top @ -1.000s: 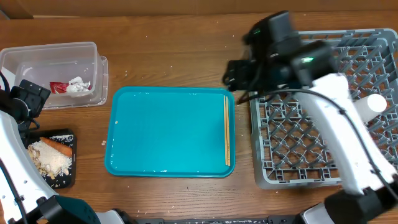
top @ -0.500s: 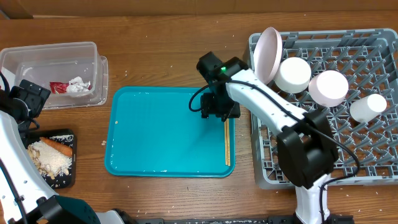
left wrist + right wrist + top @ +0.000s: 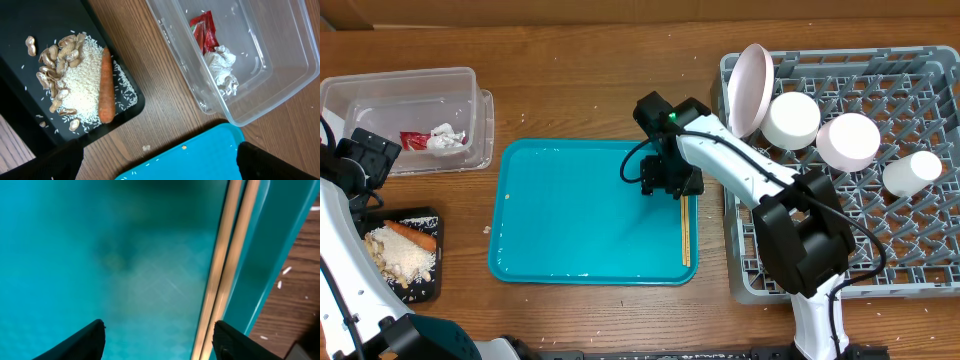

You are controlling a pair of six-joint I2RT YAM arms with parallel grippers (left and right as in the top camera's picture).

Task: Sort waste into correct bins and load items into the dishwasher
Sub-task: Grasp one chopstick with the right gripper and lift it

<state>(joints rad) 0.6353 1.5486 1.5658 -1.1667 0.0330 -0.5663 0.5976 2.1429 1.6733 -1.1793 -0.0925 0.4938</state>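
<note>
The wooden chopsticks [image 3: 685, 215] lie along the right edge of the teal tray [image 3: 580, 220]. My right gripper [image 3: 665, 182] hangs low over their far end. In the right wrist view it [image 3: 159, 330] is open, with the chopsticks [image 3: 225, 265] just inside its right finger. My left gripper [image 3: 365, 160] stands open and empty at the far left. The clear tub [image 3: 380, 85] holds the red wrapper [image 3: 415, 141] and the napkin [image 3: 447, 137]. The black tray [image 3: 428, 290] holds the food scraps [image 3: 400, 260] and the carrot [image 3: 412, 237].
The grey rack [image 3: 790, 260] at the right carries an upright plate [image 3: 750, 85], two bowls [image 3: 792, 120] and a cup [image 3: 912, 172]. The left wrist view shows the carrot [image 3: 104, 85], the wrapper [image 3: 205, 31], the napkin [image 3: 222, 70] and the teal tray's corner [image 3: 200, 160].
My right arm has swung left from the rack's far-left corner to the tray's right side and come down over the chopsticks. The left arm has not moved.
</note>
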